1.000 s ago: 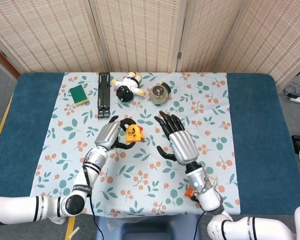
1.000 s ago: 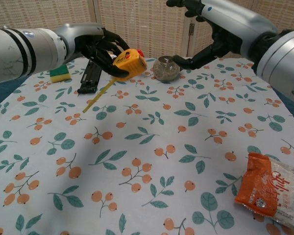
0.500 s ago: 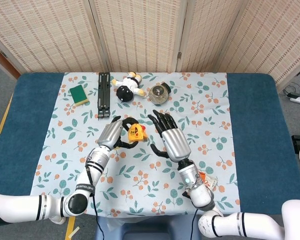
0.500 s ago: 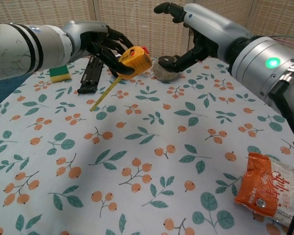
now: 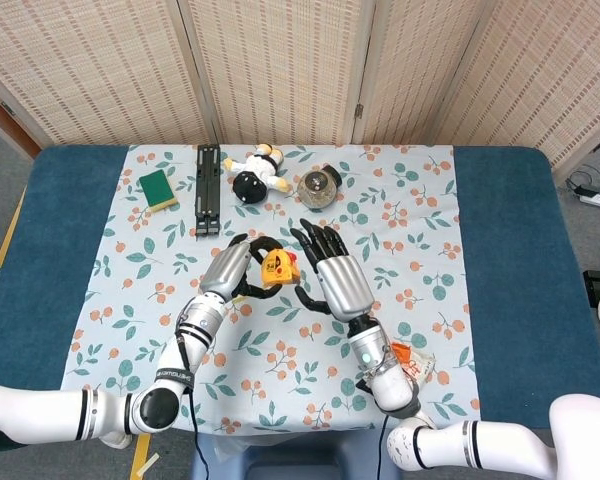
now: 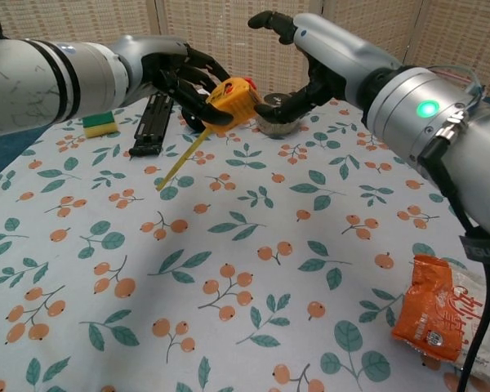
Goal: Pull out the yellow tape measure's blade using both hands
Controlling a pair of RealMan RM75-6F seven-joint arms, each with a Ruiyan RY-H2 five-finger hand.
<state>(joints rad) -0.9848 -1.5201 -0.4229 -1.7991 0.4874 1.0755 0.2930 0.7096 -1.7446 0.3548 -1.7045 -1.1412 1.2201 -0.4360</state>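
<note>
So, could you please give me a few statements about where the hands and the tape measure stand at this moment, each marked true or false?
1. The left hand holds the yellow tape measure off the table. True.
2. The right hand grips the end of the blade. False: its fingers are apart and hold nothing; the blade's free end hangs down toward the tablecloth.
3. A length of blade is already out of the case. True.
4. The green sponge lies beside the orange snack packet. False: the sponge is at the far left, the packet near the robot's right.
5. The black folding stand lies flat on the tablecloth. True.
</note>
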